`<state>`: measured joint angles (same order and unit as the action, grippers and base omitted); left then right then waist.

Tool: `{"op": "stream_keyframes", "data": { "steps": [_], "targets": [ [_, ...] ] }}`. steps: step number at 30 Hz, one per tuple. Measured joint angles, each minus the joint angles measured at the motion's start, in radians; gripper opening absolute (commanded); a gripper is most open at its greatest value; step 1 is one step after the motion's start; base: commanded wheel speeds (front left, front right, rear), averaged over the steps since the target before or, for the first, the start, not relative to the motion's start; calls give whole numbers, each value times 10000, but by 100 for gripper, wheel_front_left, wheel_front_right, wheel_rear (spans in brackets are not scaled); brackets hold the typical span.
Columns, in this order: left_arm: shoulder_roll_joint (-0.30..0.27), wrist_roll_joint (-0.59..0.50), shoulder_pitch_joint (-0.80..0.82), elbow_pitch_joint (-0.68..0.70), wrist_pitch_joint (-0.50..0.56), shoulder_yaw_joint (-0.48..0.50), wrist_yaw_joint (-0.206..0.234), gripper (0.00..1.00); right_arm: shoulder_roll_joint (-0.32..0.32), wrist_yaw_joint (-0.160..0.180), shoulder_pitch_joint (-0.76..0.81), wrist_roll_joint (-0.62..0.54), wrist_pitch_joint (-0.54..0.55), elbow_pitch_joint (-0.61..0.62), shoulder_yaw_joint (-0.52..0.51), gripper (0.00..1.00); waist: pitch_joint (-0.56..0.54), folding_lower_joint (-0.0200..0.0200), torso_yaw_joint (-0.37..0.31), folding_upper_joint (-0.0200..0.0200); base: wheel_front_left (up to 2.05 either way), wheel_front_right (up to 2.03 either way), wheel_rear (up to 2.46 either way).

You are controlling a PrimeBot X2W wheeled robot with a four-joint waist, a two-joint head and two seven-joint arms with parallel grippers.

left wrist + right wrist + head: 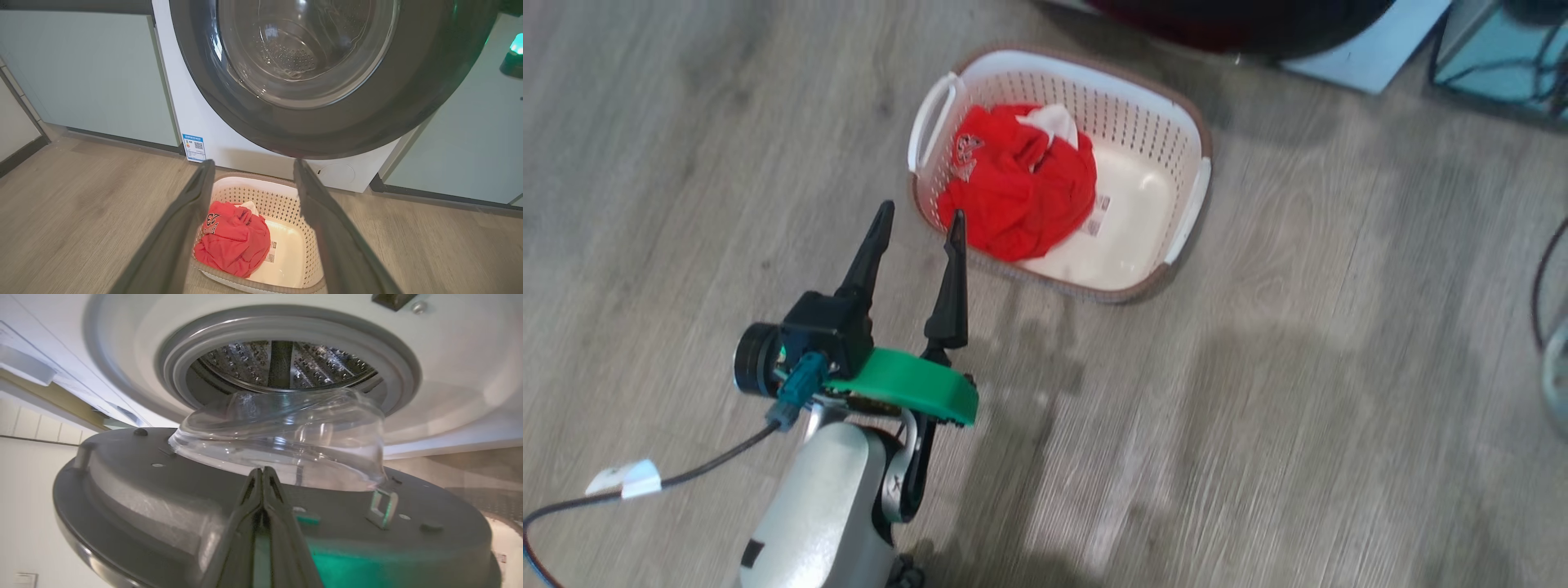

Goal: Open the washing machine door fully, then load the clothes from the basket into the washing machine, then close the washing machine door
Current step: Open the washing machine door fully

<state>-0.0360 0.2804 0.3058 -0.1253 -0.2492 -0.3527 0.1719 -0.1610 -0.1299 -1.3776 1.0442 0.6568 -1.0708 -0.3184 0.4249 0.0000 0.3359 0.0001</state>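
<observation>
The cream perforated basket [1094, 77] sits on the wood floor with red clothes [1013, 188] and a small white piece [1058, 122] bunched in its left half. My left gripper [920, 214] hovers open just left of and short of the basket, holding nothing. In the left wrist view its fingers [204, 179] frame the basket [265, 196] and the clothes [233, 239], below the black-rimmed washing machine door [327, 134]. My right gripper [263, 472] is shut and empty, its tips by the glass bowl [286, 437] on the door's inner face [135, 498]. The door is swung off the steel drum [282, 363].
The white washing machine [212, 122] carries a blue sticker [194, 147] and a round filter cap [337, 173]. Pale teal cabinets [90, 73] flank it on both sides. A dark cable loop [1539, 278] lies at the right edge of the floor.
</observation>
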Motion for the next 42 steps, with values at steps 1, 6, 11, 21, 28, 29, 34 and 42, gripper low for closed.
{"op": "stream_keyframes", "data": {
  "steps": [1, 6, 11, 21, 28, 29, 34, 42],
  "targets": [
    [0, -2, -50, -4, 0, 0, 0, 100, 59, 0, 178, 173, 65, 48, -35, 0, -119, 0, 12, 0, 0, 0, 0],
    [-2, -100, -310, -65, 0, 6, 69, 100, 265, 0, 1038, 474, 291, 284, 10, 0, -712, 0, 91, 0, 0, 0, 0],
    [-8, -178, -734, -134, 0, 27, 69, 100, 378, 0, 1848, 763, 420, 368, 121, 0, -1291, 0, 202, 0, 0, 0, 0],
    [-21, -268, -1310, -182, 0, 201, 73, 100, 694, 0, 3349, 1246, 913, 612, 564, 0, -2200, -1, 544, 0, 0, 0, 0],
    [-31, -493, -1597, -198, 0, 374, 65, 100, 803, 0, 4085, 1923, 1313, 1030, 1206, 0, -2526, -1, 894, 0, 0, 0, 0],
    [-33, -525, -1638, -203, 0, 382, 63, 100, 802, 0, 4156, 2196, 1375, 1058, 1381, 0, -2551, 0, 957, 0, 0, 0, 0],
    [-35, -531, -1692, -238, 0, 456, -10, 100, 823, 0, 4546, 3557, 1379, 1252, 2512, 0, -2674, -1, 1292, 0, 0, 0, 0],
    [-38, -621, -1980, -167, 0, 625, -12, 100, 844, 0, 5129, 5436, 984, 1636, 4589, 0, -2946, 0, 1885, 0, 0, 0, 0]
  ]
}}
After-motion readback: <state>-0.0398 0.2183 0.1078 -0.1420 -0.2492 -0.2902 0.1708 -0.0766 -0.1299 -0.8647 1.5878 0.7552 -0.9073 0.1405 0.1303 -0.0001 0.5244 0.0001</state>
